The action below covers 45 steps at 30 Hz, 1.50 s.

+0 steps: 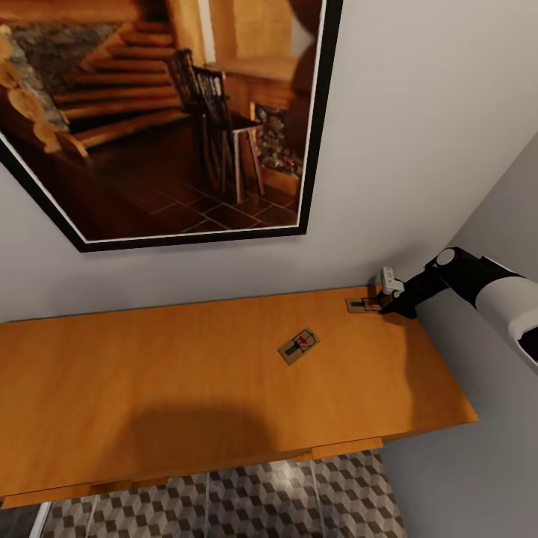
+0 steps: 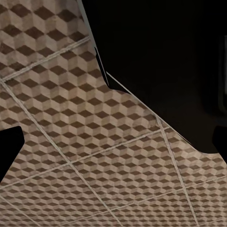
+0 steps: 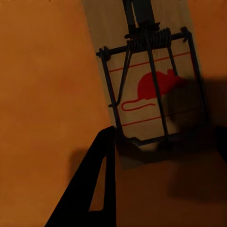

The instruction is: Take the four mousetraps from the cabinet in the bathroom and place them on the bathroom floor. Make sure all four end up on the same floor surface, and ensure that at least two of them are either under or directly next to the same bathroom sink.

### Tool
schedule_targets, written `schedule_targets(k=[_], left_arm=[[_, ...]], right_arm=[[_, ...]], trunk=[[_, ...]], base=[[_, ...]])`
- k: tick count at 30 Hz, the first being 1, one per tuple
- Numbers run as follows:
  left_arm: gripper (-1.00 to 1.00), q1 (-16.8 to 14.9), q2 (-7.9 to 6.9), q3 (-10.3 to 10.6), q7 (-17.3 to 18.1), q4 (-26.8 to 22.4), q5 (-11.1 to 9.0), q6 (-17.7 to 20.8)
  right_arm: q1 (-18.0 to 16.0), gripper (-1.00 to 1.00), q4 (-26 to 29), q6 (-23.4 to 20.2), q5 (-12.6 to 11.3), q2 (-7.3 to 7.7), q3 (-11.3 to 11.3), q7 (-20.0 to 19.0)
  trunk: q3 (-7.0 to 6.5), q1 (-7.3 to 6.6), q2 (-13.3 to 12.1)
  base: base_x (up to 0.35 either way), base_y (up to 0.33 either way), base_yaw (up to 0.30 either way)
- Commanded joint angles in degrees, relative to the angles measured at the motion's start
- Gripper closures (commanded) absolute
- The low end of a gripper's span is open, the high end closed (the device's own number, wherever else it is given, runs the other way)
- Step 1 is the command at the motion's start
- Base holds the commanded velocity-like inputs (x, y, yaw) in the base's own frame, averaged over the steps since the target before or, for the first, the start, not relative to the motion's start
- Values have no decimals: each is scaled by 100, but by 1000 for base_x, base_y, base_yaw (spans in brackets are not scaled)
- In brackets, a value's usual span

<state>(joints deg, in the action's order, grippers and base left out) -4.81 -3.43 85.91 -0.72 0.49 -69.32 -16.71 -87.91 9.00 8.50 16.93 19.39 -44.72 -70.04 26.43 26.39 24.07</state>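
The right hand (image 1: 388, 305) hangs at the far right corner of the orange-brown wooden cabinet (image 1: 149, 373), right of frame centre, its fingers partly closed on the sides of a mousetrap. This flat tan-wood mousetrap with dark wire and a red mouse print (image 1: 364, 304) lies between its fingertips, stretching left from them. A second mousetrap of the same kind (image 1: 299, 346) lies lower left, near the picture's middle, turned diagonally. The right arm is clearly the nearer.

The right wrist view shows the first trap (image 3: 146, 90) running lengthwise away from the hand, one dark finger (image 3: 92, 184) on each side of its near end. The left wrist view shows cube-patterned bathroom floor tiles (image 2: 71, 142); I cannot tell the left hand's state.
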Motion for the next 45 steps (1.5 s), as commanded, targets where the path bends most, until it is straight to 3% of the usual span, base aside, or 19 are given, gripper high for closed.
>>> schedule_targets(k=[1, 24, 31, 39, 45], left_arm=[[-100, -2, 1, 48, -7, 3, -29, -17], [-100, -2, 1, 48, -7, 3, -29, -17], [-100, -2, 1, 48, -7, 3, -29, -17], [-100, -2, 1, 48, -7, 3, -29, -17], [-100, -2, 2, 48, -7, 3, -29, -17]], right_arm=[[55, 100, 5, 28, 65, -1, -19, -2], [55, 100, 92, 10, 65, -12, 11, -63], [53, 100, 100, -6, 60, -14, 18, -262], [55, 100, 110, -22, -299, -8, 14, -372], [55, 100, 124, -52, -403, 1, 15, -471]], trunk=[[9, 5, 5], [9, 5, 5], [9, 5, 5], [9, 5, 5], [9, 5, 5]], base=[[0, 0, 0], [0, 0, 0], [0, 0, 0], [0, 0, 0], [0, 0, 0]])
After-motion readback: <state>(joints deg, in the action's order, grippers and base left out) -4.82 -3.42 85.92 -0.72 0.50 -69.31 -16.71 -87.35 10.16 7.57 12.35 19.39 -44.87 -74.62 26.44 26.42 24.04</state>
